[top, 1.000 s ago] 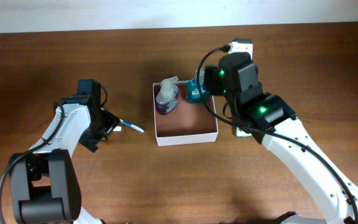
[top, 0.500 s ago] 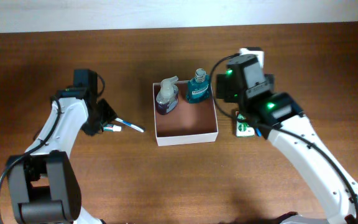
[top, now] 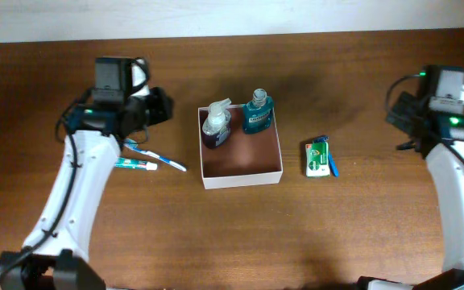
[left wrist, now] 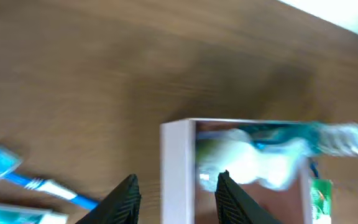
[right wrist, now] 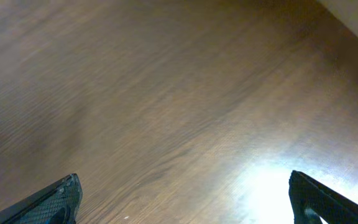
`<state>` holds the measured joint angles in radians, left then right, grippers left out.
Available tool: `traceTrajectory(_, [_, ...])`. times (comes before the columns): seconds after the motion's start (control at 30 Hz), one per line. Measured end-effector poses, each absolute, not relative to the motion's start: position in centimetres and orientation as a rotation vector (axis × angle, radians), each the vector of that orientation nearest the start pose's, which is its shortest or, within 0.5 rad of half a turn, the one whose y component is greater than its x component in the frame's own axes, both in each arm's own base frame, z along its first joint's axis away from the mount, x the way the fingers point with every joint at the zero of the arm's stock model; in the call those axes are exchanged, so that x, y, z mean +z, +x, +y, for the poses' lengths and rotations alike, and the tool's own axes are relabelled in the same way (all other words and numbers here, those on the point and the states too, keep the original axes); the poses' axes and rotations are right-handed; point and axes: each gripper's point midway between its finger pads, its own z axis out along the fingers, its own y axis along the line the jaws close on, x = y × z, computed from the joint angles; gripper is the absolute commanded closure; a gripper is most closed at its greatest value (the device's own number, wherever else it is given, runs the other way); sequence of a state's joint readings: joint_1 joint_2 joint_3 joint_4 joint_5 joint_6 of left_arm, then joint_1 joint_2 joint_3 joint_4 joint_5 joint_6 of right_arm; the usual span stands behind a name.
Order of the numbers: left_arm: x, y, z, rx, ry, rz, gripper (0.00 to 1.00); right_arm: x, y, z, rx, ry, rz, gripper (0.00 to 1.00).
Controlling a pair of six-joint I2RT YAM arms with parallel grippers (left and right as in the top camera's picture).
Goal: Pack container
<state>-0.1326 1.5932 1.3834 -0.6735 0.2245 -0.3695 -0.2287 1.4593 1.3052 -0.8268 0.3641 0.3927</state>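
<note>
**Packing partly done.**
Square white cardboard container (top: pixel 244 159) held clear pump bottle (top: pixel 216 125) and teal bottle (top: pixel 256 115); blue toothbrush (top: pixel 155 155), toothpaste tube (top: pixel 136 164) and green packet (top: pixel 318 158) lay outside. Left gripper (left wrist: pixel 178 180) stood partly closed and right gripper (right wrist: pixel 182 183) released, both empty.

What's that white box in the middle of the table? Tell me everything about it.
The container is a shallow, square, lidless box, apparently cardboard, with white walls and a reddish-brown floor. It sits flat on the wooden table. A pump bottle and a teal bottle sit inside by its far wall; the near part is bare.
</note>
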Motion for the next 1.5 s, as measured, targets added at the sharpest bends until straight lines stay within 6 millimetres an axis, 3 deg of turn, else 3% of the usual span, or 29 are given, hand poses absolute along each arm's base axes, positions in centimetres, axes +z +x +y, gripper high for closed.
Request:
traceTrajectory(0.17, [20.9,41.8,-13.5,-0.444,-0.035,2.438,0.59,20.2,34.4,-15.2,-0.396,0.930,2.335,0.01])
traceTrajectory(0.33, [21.5,41.8,-15.6,-0.436,0.029,2.402,0.61,20.2,34.4,-15.2,-0.392,0.930,2.335,0.01])
traceTrajectory(0.73, [22.7,42.4,-17.0,-0.413,0.153,2.324,0.60,20.2,34.4,-15.2,-0.392,0.930,2.335,0.01])
traceTrajectory(1.1, [23.0,42.5,-17.6,-0.341,0.414,2.261,0.59,20.2,34.4,-15.2,-0.392,0.930,2.335,0.01])
traceTrajectory(1.27, [22.3,42.5,-18.0,-0.355,0.449,2.268,0.49,20.2,34.4,-15.2,-0.392,0.930,2.335,0.01])
traceTrajectory(1.4, [20.6,42.9,-18.3,-0.357,0.459,2.304,0.43,20.2,34.4,-15.2,-0.392,0.929,2.336,0.01])
traceTrajectory(1.47, [19.9,43.1,-18.3,-0.355,0.460,2.319,0.38,20.2,34.4,-15.2,-0.392,0.930,2.335,0.01])
traceTrajectory(1.5, [19.9,43.1,-18.3,-0.355,0.461,2.317,0.30,20.2,34.4,-15.2,-0.392,0.929,2.336,0.01])
